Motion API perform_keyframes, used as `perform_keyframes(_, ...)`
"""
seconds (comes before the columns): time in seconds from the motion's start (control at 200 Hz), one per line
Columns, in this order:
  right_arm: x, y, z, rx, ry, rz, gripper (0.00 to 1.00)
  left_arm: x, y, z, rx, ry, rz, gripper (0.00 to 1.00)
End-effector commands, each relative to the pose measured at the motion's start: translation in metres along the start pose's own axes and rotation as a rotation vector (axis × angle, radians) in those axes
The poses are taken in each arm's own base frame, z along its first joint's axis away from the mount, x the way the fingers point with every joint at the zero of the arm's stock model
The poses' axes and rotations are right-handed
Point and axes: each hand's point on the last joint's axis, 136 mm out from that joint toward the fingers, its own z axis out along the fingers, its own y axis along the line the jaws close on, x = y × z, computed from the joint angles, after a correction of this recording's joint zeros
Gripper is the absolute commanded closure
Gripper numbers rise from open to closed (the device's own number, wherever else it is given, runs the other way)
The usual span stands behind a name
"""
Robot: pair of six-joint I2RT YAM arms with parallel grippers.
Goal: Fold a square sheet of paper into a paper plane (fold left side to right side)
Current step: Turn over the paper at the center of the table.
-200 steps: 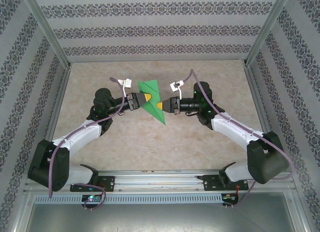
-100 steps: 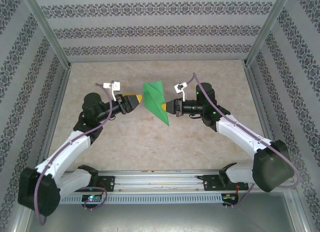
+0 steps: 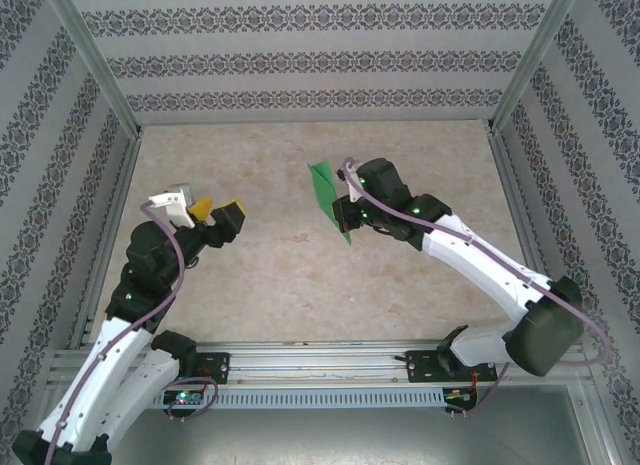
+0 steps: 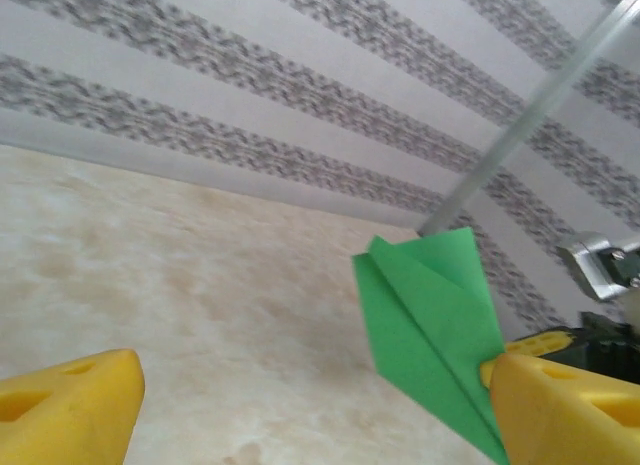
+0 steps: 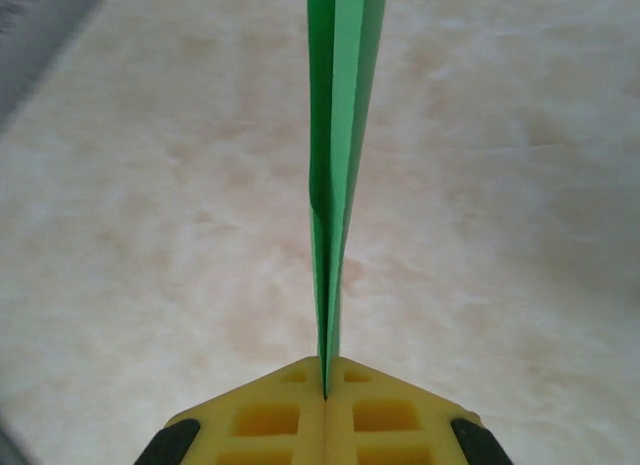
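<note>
Beige, marbled stone-look table (image 3: pixel 300 285) lies bare under both arms, and the big change is above it. A second ago the two claws met over the middle with the plane pinched between them. Now the left arm (image 3: pixel 140 275) has drawn back to its own near side, while the right arm (image 3: pixel 480 265) has carried the plane a little toward its own side. The green plane (image 3: pixel 327 190) hangs clear of the table, held by the right arm alone and turned so that the top view sees a narrow slanted strip. From the left wrist it reads as a pointed dart with layered flaps (image 4: pixel 430 325). From the right wrist it is edge-on, its folded layers lying close together (image 5: pixel 340 135). I judge the folding done or all but done, since the shape holds with only one grip on it; what seems left is setting it down or showing it. The left claw (image 3: pixel 217 213) is spread wide and touches nothing, its yellow fingers (image 4: pixel 70 410) standing far apart with bare table between them. The right claw (image 5: pixel 325 385) is pressed together on the plane's lower edge, which disappears into the seam between its pads.
</note>
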Motion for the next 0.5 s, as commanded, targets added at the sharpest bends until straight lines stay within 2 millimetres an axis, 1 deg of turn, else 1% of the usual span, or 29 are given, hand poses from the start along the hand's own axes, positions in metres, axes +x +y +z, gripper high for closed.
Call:
perform_keyframes(0.0, 0.018, -0.051, 0.003, 0.366, 0.132, -0.118, 1.00, -0.003, 0.039, -0.021, -0.223, -0.023, 0.079, 0.09)
perform_keyframes(0.09, 0.015, -0.061, 0.013, 0.484, 0.187, -0.166, 1.00, -0.007, 0.044, -0.034, -0.265, -0.033, 0.102, 0.07)
perform_keyframes(0.185, 0.011, -0.072, 0.027, 0.602, 0.238, -0.216, 1.00, -0.009, 0.042, -0.041, -0.268, -0.031, 0.118, 0.06)
perform_keyframes(0.335, 0.003, -0.088, 0.050, 0.758, 0.286, -0.288, 1.00, -0.006, 0.039, -0.043, -0.254, -0.014, 0.131, 0.06)
perform_keyframes(0.5, -0.001, -0.102, 0.085, 0.840, 0.337, -0.343, 1.00, -0.006, 0.038, -0.045, -0.251, -0.002, 0.150, 0.05)
